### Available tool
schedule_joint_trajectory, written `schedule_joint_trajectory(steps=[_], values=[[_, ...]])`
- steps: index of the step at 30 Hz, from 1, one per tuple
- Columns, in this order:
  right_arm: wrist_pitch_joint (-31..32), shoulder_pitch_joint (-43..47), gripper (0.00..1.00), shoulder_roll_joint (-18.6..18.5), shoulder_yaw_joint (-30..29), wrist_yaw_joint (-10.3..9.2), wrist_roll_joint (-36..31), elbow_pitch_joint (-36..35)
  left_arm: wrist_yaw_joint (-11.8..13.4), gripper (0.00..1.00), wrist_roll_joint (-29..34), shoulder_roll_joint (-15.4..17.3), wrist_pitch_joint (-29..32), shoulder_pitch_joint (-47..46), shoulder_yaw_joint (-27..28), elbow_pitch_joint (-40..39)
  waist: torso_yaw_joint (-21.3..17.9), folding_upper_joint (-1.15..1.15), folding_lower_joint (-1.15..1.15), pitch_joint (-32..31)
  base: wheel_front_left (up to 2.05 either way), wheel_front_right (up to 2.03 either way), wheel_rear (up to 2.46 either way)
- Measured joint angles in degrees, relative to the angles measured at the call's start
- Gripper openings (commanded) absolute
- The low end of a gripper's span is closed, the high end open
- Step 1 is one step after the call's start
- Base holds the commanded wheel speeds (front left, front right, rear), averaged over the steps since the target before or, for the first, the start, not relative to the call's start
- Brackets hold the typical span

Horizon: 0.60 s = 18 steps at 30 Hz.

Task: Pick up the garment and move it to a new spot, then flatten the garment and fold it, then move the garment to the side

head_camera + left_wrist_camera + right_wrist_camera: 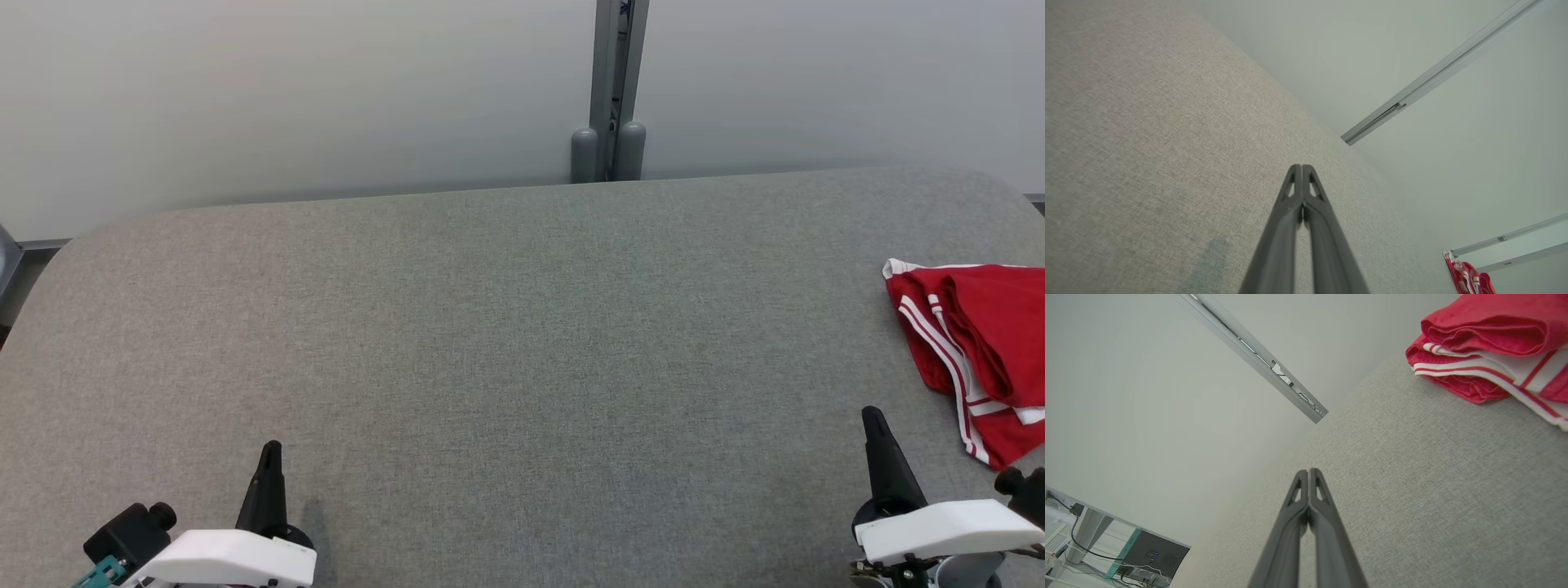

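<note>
Left claw [270, 453]: shut tight, holding nothing.
Right claw [873, 420]: shut tight, holding nothing.
Red clothes [976, 351]: on the table [490, 327], near Right claw, on its right, not touching.

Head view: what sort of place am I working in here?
Probably a lab or test room: a grey cloth-covered table stands against plain pale wall panels joined by a metal post, and the right wrist view shows a computer box with cables.

Left hand [270, 447] and right hand [872, 413] rested low at either side, fingers pressed together, empty, pointing forward.
</note>
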Motion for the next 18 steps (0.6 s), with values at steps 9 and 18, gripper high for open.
schedule_joint_trajectory(steps=[9, 18], values=[[1.4, -0.3, 0.00, -0.1, -0.7, 0.00, 5.5, -0.2, -0.7, 0.00, -5.5, 0.0, 1.3, -0.9, 1.0, -0.3, 0.1, 0.00, 0.00, -0.1, 0.00, 0.00, 0.00], [2.8, -0.6, 0.00, -0.3, -1.3, 0.00, 11.2, -0.4, -1.7, 0.00, -10.8, 0.1, 3.0, -1.2, 2.1, -0.6, 0.2, 0.00, 0.00, -0.2, 0.00, 0.00, 0.00]])
